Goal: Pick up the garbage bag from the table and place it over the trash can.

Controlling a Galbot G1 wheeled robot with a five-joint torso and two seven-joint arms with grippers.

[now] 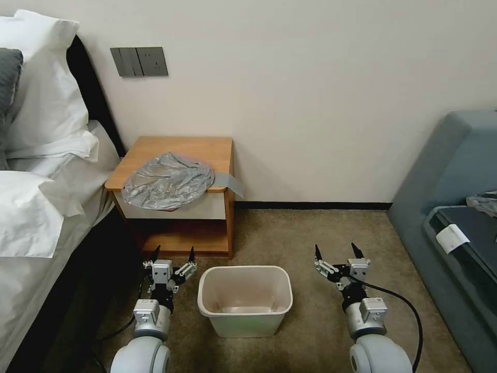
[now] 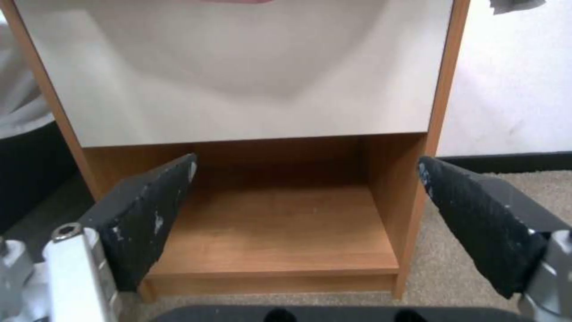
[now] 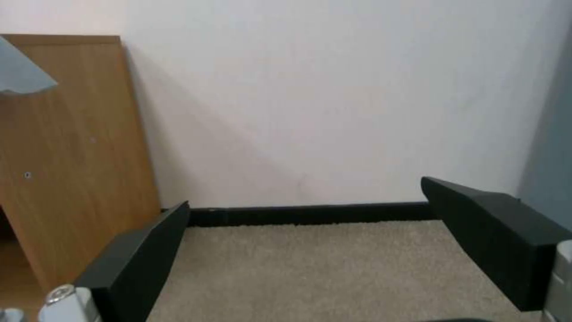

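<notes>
Head view: garbage bag [image 1: 168, 180] spread crumpled over the near half of the table [image 1: 204, 146], one pinkish-edged fold spilling past the front edge onto the white drawer front, a grey flap hanging off the right corner. Trash can [image 1: 245, 299] upright on the carpet, nearer than the table and slightly right of it, well apart from the bag. Left gripper [image 1: 173, 255] low on the near left — just beside the can's left wall, in front of the table's open shelf, fingers spread and holding nothing. Right gripper [image 1: 337, 252] at the near right of the can over bare carpet, likewise released. Bed with white pillows along the left, blue-grey sofa at the right edge.

Left wrist view: left gripper [image 2: 307, 176] splayed wide, black pads [image 2: 149, 214] framing the table's lower shelf [image 2: 280, 228], white drawer front [image 2: 238, 71] beyond.

Right wrist view: right gripper [image 3: 305, 192] unclenched, aimed at wall and black baseboard, the table's wooden side [image 3: 71, 147] off to one edge.
</notes>
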